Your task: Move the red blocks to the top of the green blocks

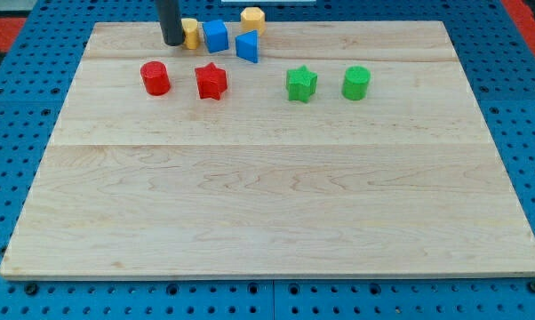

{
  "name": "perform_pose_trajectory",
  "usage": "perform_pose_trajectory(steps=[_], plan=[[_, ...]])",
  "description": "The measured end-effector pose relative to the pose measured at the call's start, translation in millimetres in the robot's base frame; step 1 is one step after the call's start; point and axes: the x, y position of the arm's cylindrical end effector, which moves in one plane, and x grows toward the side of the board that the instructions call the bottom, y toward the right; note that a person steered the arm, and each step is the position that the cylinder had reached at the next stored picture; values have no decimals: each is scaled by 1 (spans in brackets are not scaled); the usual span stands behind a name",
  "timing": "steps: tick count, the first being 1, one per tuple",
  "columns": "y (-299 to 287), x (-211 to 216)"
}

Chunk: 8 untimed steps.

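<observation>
A red cylinder (155,77) and a red star (211,81) sit side by side in the upper left of the wooden board (267,196). A green star (301,84) and a green cylinder (356,83) sit side by side to their right, in about the same row. My tip (173,42) is near the board's top edge, just above and slightly right of the red cylinder, apart from it, and touching or nearly touching a yellow block (190,33) on its right.
A blue cube (215,36), a blue wedge-like block (247,46) and a second yellow block (252,18) cluster at the top edge, above the red star. A blue pegboard (516,107) surrounds the board.
</observation>
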Motion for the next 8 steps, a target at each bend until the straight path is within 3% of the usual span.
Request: perform_pose_trajectory(steps=[1, 3, 8], plan=[[-69, 15], [-89, 67], [108, 88]])
